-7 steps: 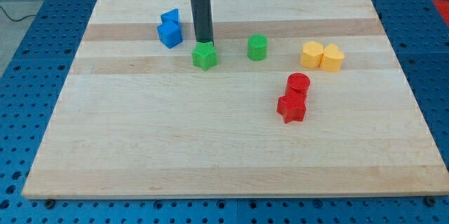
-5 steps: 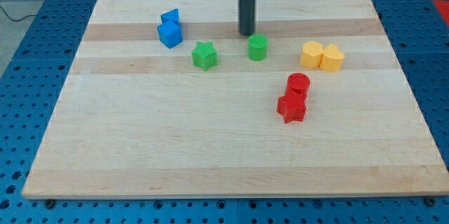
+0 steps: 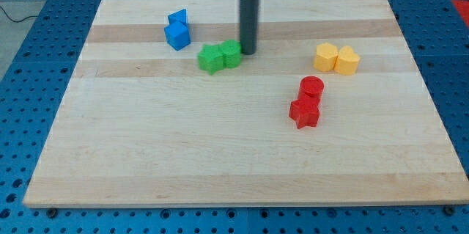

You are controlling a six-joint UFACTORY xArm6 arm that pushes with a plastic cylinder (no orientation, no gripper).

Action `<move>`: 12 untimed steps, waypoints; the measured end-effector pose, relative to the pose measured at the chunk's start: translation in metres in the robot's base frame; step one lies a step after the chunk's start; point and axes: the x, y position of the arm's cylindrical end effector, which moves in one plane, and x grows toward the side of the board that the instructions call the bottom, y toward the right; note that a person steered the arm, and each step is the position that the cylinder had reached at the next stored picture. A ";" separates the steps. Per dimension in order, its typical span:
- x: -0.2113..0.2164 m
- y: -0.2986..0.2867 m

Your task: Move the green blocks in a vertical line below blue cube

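In the camera view, the arm has no jaws; its dark rod tip point(image 3: 248, 51) touches the right side of the green cylinder block point(image 3: 231, 53), which touches the green star-shaped block point(image 3: 211, 59). Both lie side by side on the wooden desk point(image 3: 220, 153), right of the blue cube point(image 3: 177, 36). The vertical line below it is not yet made.

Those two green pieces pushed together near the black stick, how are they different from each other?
The green star-shaped block has a notched, pointed outline; the green cylinder beside it looks rounder. The star sits on the view's left, nearer the blue blocks; the cylinder sits on the right, directly against my tip, which the star does not touch. Both share the same green, look similar in size, and rest touching each other on the wooden board.
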 end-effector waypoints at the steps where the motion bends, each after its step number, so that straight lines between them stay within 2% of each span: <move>1: 0.000 -0.038; 3: 0.009 0.024; 4: 0.035 0.017; 5: 0.043 -0.016; 7: 0.034 -0.079; 8: 0.035 -0.061; 9: 0.035 -0.006; 10: 0.026 0.024; 11: 0.014 0.021; 12: 0.011 -0.006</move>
